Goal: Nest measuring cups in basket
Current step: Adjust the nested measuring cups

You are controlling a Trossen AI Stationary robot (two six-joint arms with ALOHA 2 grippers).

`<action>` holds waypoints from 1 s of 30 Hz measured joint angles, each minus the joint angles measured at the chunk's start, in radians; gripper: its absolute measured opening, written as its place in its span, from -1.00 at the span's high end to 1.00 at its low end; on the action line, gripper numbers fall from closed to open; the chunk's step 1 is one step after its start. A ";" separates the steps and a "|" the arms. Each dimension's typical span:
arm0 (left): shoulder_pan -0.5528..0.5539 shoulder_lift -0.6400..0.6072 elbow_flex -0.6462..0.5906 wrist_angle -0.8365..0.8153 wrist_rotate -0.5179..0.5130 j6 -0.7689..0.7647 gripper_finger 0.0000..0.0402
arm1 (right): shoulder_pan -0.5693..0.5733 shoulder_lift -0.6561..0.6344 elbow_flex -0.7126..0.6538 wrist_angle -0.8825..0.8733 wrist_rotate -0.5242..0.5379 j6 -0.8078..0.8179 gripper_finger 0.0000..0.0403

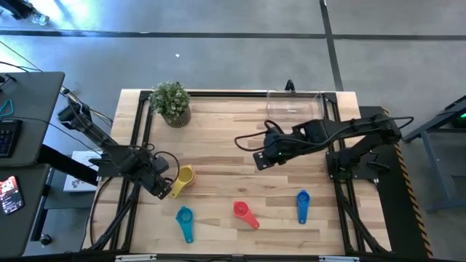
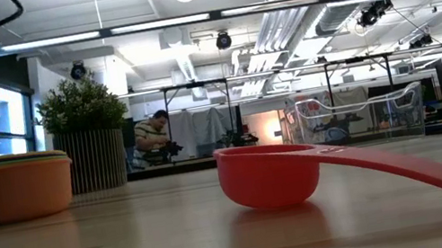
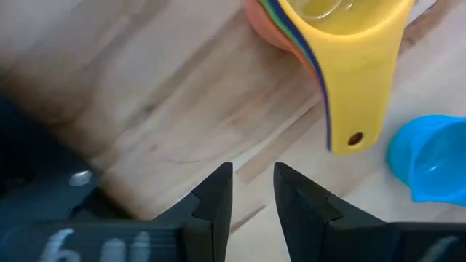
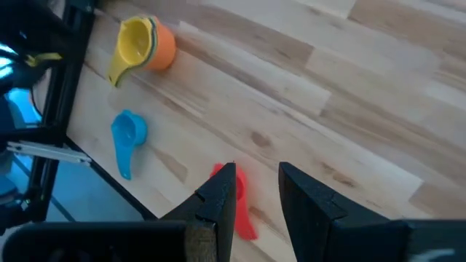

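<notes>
While the left gripper (image 1: pixel 163 191) sits slightly parted and empty beside the yellow-topped cup stack (image 1: pixel 184 177), we log the right gripper (image 1: pixel 260 159) released mid-table.

High view straight down; low view table-level, close behind red cup (image 2: pixel 268 175); wrists angled onto tabletop.

potted green plant (image 1: pixel 171 102) standing near the table's far-left corner | light wooden table (image 1: pixel 233 153) with a black frame along its edges | person (image 2: pixel 150 136) bent over in the room behind | grey floor (image 1: pixel 218 51) beyond
</notes>
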 joint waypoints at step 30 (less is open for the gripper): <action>0.149 0.097 -0.156 0.529 0.071 -0.045 0.55 | -0.002 0.000 0.000 0.001 -0.039 -0.079 0.52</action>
